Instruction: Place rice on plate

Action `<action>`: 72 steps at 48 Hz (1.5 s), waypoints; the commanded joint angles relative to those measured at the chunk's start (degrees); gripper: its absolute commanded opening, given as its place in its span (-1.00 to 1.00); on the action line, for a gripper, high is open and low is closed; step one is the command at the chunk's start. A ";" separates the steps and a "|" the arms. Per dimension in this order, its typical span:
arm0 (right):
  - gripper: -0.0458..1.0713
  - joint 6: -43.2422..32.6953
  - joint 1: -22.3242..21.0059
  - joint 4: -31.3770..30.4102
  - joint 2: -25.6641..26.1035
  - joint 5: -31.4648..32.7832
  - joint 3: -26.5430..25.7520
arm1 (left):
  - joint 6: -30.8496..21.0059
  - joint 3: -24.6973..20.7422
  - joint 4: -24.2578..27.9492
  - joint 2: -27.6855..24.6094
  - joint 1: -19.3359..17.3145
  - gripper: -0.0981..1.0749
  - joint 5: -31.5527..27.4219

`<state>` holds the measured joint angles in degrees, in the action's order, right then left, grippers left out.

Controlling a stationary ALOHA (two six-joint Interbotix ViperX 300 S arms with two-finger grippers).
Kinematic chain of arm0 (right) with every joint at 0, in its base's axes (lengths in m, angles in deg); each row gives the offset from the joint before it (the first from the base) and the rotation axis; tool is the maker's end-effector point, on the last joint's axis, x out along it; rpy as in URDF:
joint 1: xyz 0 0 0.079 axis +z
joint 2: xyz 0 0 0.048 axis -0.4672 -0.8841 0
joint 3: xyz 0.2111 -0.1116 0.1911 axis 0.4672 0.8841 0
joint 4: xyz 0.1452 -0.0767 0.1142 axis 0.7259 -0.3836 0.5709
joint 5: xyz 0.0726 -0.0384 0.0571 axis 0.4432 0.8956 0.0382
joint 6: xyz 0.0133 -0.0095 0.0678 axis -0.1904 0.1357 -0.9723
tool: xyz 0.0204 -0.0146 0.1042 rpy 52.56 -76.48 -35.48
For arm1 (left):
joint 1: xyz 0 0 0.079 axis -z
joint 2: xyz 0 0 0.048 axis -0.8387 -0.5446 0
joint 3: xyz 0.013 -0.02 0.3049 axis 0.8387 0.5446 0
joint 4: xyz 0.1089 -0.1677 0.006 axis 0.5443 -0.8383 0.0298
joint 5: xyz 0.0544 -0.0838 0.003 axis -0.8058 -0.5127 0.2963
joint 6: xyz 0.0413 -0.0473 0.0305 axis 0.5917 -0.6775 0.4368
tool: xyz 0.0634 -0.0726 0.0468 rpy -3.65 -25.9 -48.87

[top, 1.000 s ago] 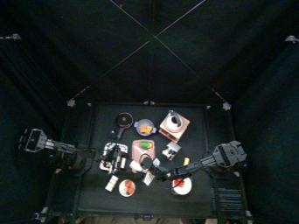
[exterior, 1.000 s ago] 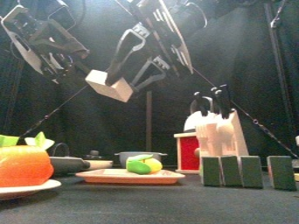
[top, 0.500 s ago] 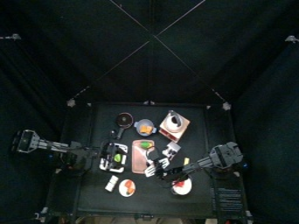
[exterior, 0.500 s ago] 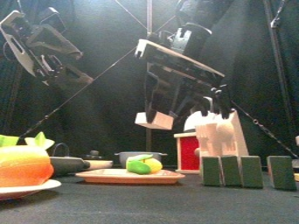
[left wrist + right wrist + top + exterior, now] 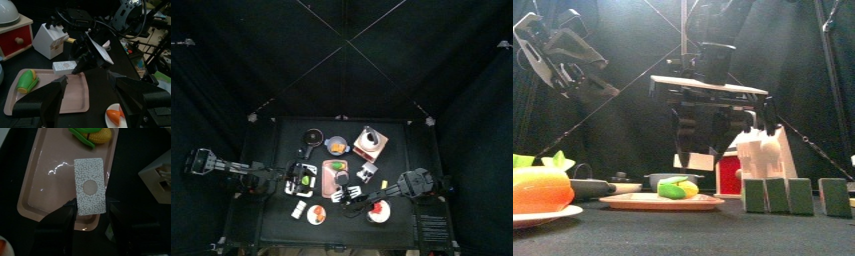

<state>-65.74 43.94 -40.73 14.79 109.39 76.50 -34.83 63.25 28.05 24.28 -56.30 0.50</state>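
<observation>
Right wrist view is showing the right claw (image 5: 88, 213) pinching a white speckled rice block (image 5: 89, 185) by its near end, the block hanging over the bare middle of a pink plate (image 5: 47, 188) that fills the upper left of the frame. Green and yellow food (image 5: 89, 134) is lying at the plate's far end, at the top of the frame. In the front view, the right claw (image 5: 698, 155) is pointing straight down at the centre, the rice block (image 5: 699, 160) sitting just above the plate (image 5: 647, 201) without clearly touching it, the green and yellow food (image 5: 679, 188) beside it. A white knife holder (image 5: 762, 152) is standing right of centre. The left claw (image 5: 573, 62) is hanging at the upper left of the front view, its jaws standing spread and holding nothing, as the left wrist view is showing. An orange food item (image 5: 540, 189) is resting on a white dish at the lower left, on the bench (image 5: 687, 235).
</observation>
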 commanded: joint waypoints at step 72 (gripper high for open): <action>0.31 -2.46 -3.34 2.72 -2.20 -1.85 -2.55 | 0.09 -0.70 0.00 0.18 -0.09 0.83 0.09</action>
<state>-68.38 40.95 -37.74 11.19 107.46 75.27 -34.83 63.25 28.05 24.28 -56.30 0.32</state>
